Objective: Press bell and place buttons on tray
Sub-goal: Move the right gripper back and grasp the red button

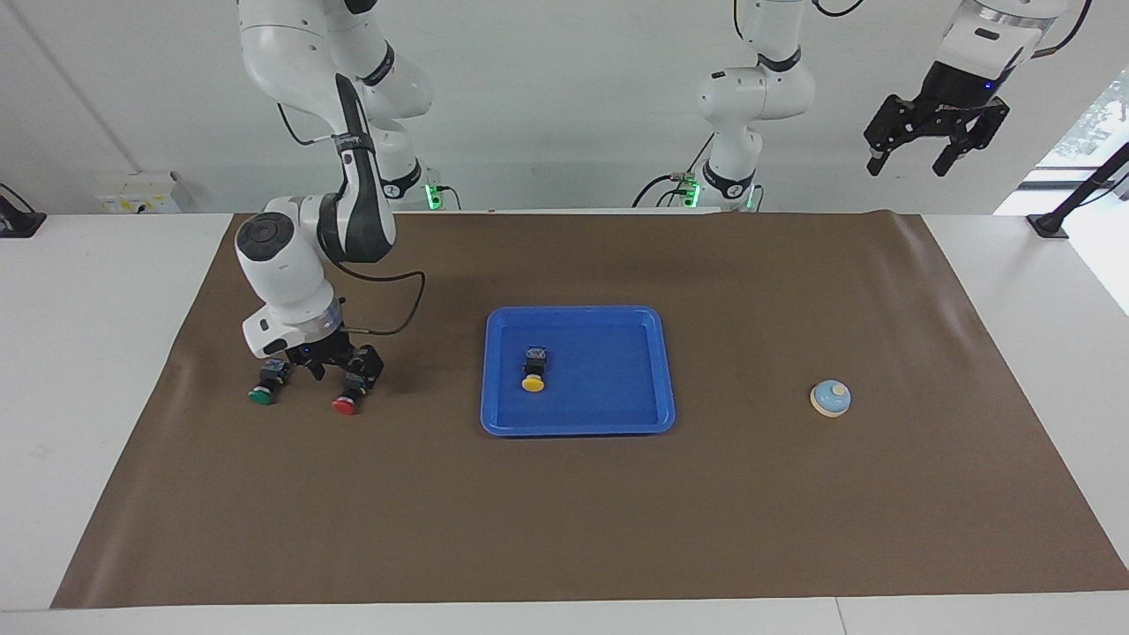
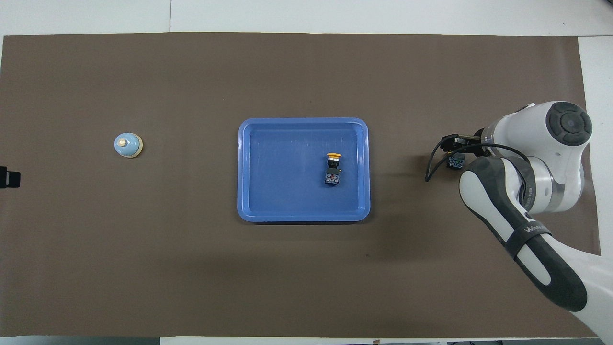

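Note:
The blue tray (image 1: 578, 425) lies mid-table with the yellow button (image 1: 533, 382) on its side in it. The green button (image 1: 261, 395) and the red button (image 1: 346, 405) lie on the brown mat toward the right arm's end. My right gripper (image 1: 342, 372) is low and open, and its fingers are just above the red button's black body. In the overhead view the right arm hides the green button and the red cap, and only a button body (image 2: 455, 162) shows. The bell (image 1: 830, 398) stands toward the left arm's end. My left gripper (image 1: 908, 160) waits high up, open and empty.
The brown mat (image 1: 564, 529) covers most of the table. In the overhead view the tray (image 2: 249, 211), the yellow button (image 2: 332, 165) and the bell (image 2: 128, 144) all show. A black mount (image 1: 1050, 225) stands at the table's corner.

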Controlling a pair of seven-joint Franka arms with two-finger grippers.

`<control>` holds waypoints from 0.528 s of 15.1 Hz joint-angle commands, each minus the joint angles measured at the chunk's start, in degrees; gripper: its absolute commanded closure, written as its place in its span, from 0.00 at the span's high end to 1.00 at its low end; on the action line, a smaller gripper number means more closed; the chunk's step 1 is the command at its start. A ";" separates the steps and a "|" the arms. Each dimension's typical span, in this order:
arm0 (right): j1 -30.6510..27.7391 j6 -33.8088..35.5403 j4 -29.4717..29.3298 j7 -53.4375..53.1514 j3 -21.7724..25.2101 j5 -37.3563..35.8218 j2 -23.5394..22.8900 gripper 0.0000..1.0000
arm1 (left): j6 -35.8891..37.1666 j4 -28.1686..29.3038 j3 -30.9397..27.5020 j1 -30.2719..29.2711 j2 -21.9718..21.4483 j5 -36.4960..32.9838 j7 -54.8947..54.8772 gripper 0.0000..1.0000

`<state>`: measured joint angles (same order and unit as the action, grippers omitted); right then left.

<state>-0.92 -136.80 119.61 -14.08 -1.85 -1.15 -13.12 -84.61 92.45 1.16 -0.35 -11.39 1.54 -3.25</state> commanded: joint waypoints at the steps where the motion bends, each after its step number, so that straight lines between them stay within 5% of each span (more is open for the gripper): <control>1: -0.58 -3.37 1.23 0.98 -0.62 -0.43 -1.02 1.00 | 0.32 0.54 -0.37 0.09 -0.56 0.74 -0.18 1.00; 5: -0.66 -6.63 3.43 1.16 -0.62 -0.43 -1.38 1.00 | 0.32 0.54 -0.37 0.09 -0.56 0.74 -0.26 1.00; 7: -0.75 -6.72 3.43 1.25 -0.62 -0.43 -1.38 0.82 | 0.32 0.54 -0.37 0.09 -0.56 0.74 -0.18 1.00; 8: -0.67 -6.64 3.61 1.16 -0.62 -0.43 -1.38 0.62 | 0.32 0.54 -0.37 0.09 -0.56 0.74 -0.18 1.00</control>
<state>-0.90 -142.22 122.07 -14.05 -1.89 -1.18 -15.07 -84.61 92.45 1.16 -0.35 -11.39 1.54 -3.25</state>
